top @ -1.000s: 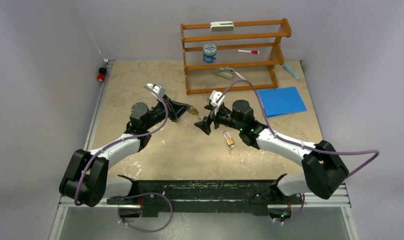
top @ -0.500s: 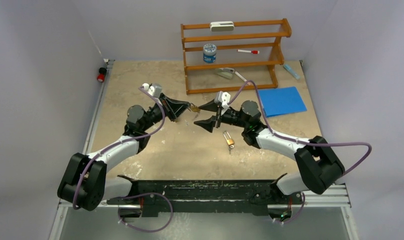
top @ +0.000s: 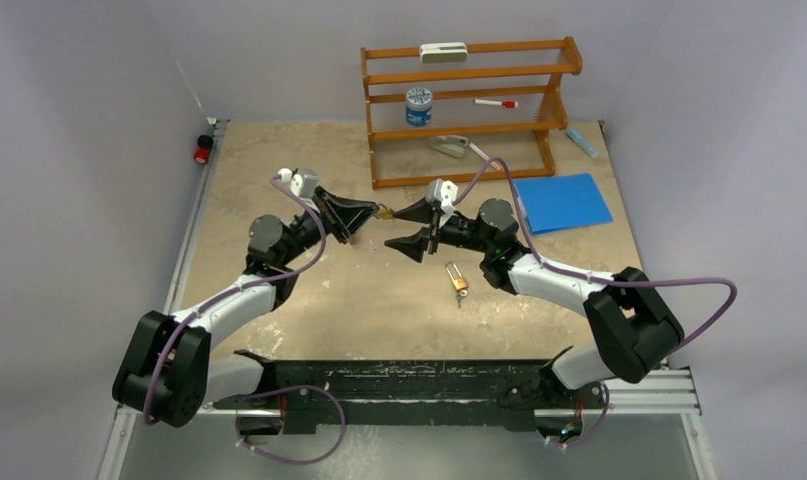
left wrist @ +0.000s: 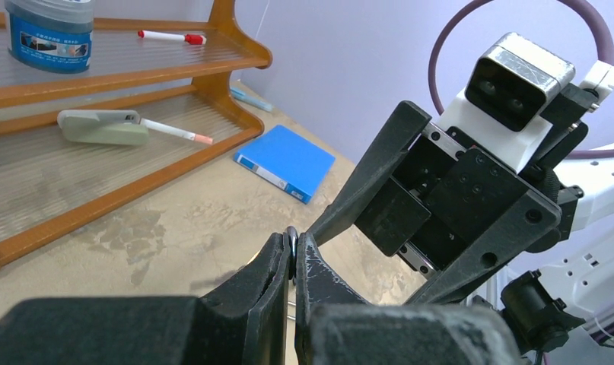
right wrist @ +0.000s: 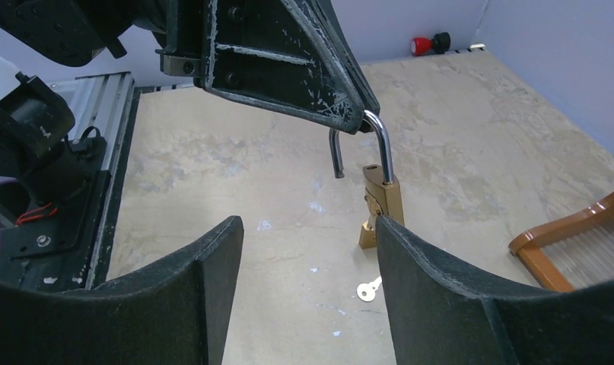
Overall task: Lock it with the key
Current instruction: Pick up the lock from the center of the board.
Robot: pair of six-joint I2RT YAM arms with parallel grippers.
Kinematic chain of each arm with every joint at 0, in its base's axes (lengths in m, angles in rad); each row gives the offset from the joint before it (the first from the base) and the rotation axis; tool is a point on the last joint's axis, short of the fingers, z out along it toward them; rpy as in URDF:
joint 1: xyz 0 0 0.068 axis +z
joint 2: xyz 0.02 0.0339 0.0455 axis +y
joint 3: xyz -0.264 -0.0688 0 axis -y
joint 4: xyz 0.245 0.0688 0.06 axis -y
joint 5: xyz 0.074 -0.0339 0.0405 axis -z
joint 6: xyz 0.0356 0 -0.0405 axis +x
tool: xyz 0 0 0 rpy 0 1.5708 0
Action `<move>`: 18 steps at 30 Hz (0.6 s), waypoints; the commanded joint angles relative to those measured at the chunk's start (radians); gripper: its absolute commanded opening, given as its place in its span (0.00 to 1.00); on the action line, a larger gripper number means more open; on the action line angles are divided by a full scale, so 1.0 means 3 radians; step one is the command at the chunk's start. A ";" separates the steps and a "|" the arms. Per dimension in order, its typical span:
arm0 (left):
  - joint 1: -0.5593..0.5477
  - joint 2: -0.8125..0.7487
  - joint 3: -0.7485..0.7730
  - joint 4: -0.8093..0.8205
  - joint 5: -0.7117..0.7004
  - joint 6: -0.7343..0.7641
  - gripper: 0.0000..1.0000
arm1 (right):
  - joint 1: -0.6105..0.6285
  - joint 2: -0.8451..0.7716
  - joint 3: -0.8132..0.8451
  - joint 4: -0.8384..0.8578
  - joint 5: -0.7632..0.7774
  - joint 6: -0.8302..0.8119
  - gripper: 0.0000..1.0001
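Tan tabletop (top: 279,160), padlock (right wrist: 381,201) hanging vertical, open shackle (right wrist: 383,148) uppermost

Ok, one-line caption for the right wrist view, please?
The left pincer dangles an open padlock by its shackle before the open right pincer; a key sticks out of the padlock's underside.

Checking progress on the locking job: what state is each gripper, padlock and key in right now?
left gripper: jaws shut on the held padlock.
held padlock: hanging, shackle open.
right gripper: jaws open, empty.
key: inserted in the held padlock.
second padlock: lying flat; shackle state unclear.
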 commanded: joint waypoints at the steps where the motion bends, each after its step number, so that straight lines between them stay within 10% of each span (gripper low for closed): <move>1: 0.0005 -0.0133 -0.0075 0.0443 0.0031 -0.0059 0.00 | 0.0003 -0.0048 0.0129 0.0209 0.0102 0.0015 0.67; 18: 0.0003 0.0014 -0.0459 0.1645 -0.0029 -0.0179 0.00 | -0.0063 0.0076 0.0084 0.0672 -0.0004 0.0233 0.74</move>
